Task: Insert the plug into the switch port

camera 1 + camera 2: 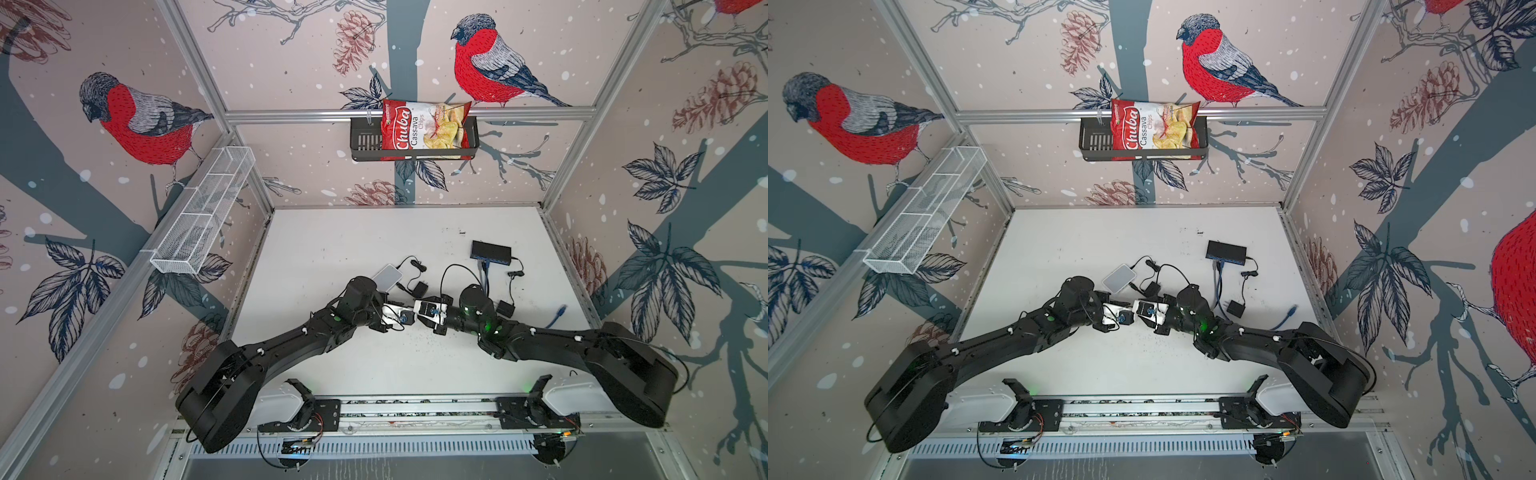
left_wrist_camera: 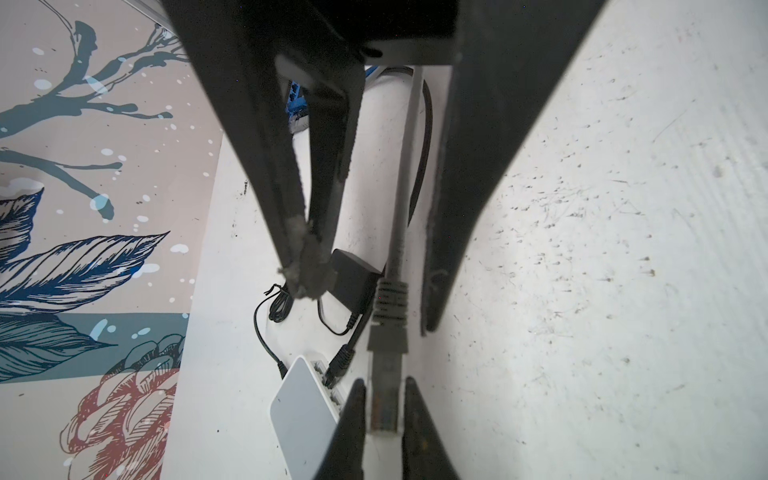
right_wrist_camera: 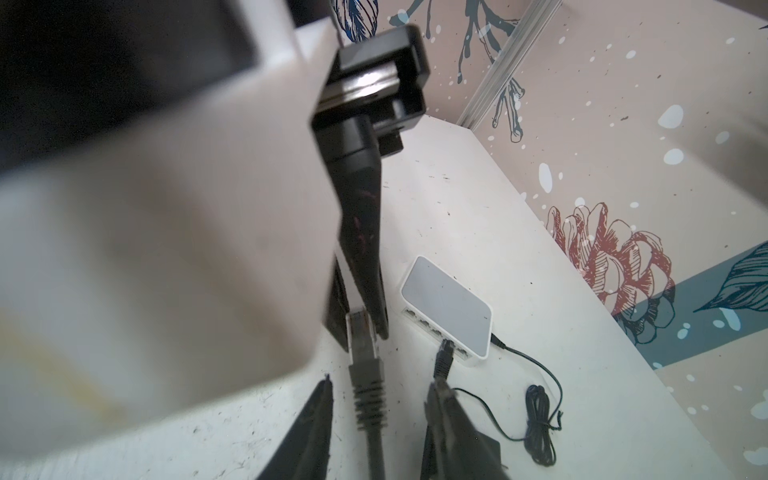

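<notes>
Nearest, two arms (image 1: 291,338) bend inward and meet low over the table (image 1: 332,241). Only the wrist views show the one grey plug (image 2: 384,405). The left gripper (image 2: 383,390) is pinched closed on it, and the right gripper (image 3: 384,384) has its jaws apart around the cable (image 3: 370,399), not touching it. Just beyond the plug lies one white switch (image 3: 446,303), its ports facing the plug. Farther back sits one black switch (image 1: 490,250), in both top views.

Back wall: a black basket (image 1: 363,141) holds a red chips bag (image 1: 424,129), on its side. Left wall: a white mesh basket (image 1: 203,216), compartmented. On the counter (image 1: 332,241), far right, lies a black network box (image 1: 490,250) with blue cables (image 1: 482,270) plugged in. A black power adapter (image 1: 506,308) lies nearer, and a loose blue cable end (image 1: 557,316) lies apart to its right.
</notes>
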You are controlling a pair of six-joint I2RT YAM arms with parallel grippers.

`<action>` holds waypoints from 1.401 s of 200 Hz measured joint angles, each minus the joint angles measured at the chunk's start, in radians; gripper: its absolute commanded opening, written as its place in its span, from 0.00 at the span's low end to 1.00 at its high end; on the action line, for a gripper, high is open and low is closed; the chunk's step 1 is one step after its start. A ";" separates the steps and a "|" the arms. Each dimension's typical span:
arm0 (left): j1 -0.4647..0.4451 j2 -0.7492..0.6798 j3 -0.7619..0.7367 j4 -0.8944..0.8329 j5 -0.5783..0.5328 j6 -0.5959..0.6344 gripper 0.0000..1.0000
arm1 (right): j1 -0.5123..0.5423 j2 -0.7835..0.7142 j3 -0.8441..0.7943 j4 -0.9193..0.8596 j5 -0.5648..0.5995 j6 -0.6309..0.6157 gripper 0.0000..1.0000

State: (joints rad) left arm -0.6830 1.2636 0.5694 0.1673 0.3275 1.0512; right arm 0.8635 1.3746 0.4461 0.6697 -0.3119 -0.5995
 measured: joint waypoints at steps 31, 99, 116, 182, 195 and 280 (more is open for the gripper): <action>0.000 0.000 0.000 -0.015 0.005 0.003 0.15 | 0.007 0.023 0.008 0.021 -0.001 0.000 0.38; -0.002 -0.005 -0.001 0.006 0.003 -0.005 0.14 | -0.013 -0.005 -0.072 0.089 -0.046 0.027 0.40; -0.002 -0.005 -0.002 0.013 0.003 -0.006 0.14 | -0.018 -0.026 -0.090 0.110 -0.061 0.034 0.40; -0.002 -0.010 -0.007 0.031 0.011 -0.034 0.14 | -0.022 -0.045 -0.121 0.165 -0.100 -0.002 0.40; -0.002 -0.014 -0.007 0.031 0.014 -0.038 0.14 | -0.022 -0.037 -0.126 0.181 -0.108 -0.006 0.40; -0.002 -0.029 -0.012 0.031 0.042 -0.050 0.14 | -0.038 0.025 -0.121 0.271 -0.120 -0.066 0.39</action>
State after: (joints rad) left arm -0.6846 1.2343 0.5575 0.1982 0.3691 1.0008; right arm 0.8257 1.3998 0.3256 0.9409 -0.4316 -0.6659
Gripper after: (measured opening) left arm 0.144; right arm 0.393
